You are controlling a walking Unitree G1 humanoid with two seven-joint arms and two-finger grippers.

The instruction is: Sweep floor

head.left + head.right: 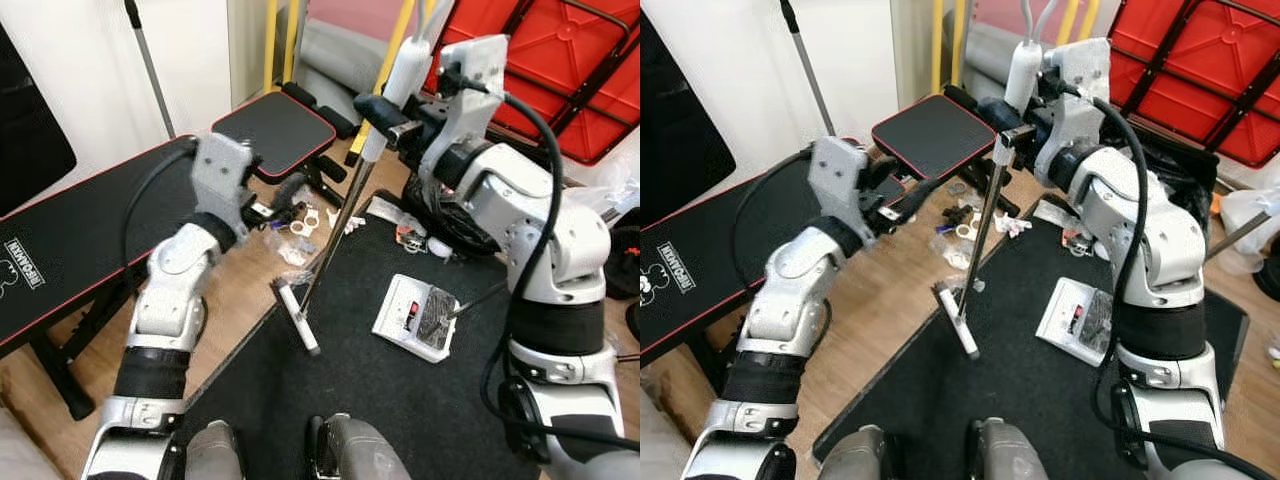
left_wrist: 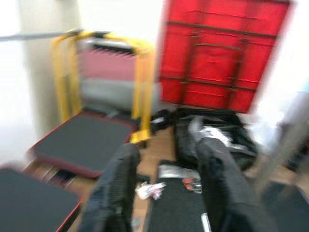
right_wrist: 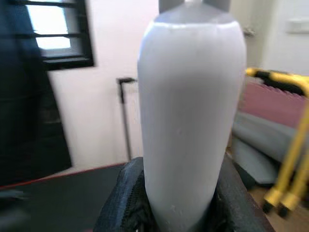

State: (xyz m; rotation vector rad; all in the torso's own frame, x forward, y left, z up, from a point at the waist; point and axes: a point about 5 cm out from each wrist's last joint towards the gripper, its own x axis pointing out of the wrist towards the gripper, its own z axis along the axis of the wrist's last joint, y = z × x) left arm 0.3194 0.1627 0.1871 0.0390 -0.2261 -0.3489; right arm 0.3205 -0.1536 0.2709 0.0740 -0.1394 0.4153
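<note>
Gripping the pale grey handle of a broom, the right gripper has its two black fingers closed against either side of the grip, up near chest height in front of a red folded frame. From that handle a thin metal shaft slants down and toward the robot to the narrow broom head, which rests on the edge of a black floor mat, right where the mat meets the wooden floor.

The left gripper is raised beside the shaft, apart from it, with its fingers spread open and nothing between them. It hovers above the wooden floor, next to a black weight bench with red piping.

Scattered small litter lies on the wood just past the broom head: white plastic rings and scraps of clear wrapping. On the mat, to the right of the broom head, sits a white dustpan with a dark panel. A black bag lies behind it, near the robot's right arm. Yellow tubular legs stand at the back beside a second padded section of the bench. The robot's two grey feet show at the lower edge of the mat.
</note>
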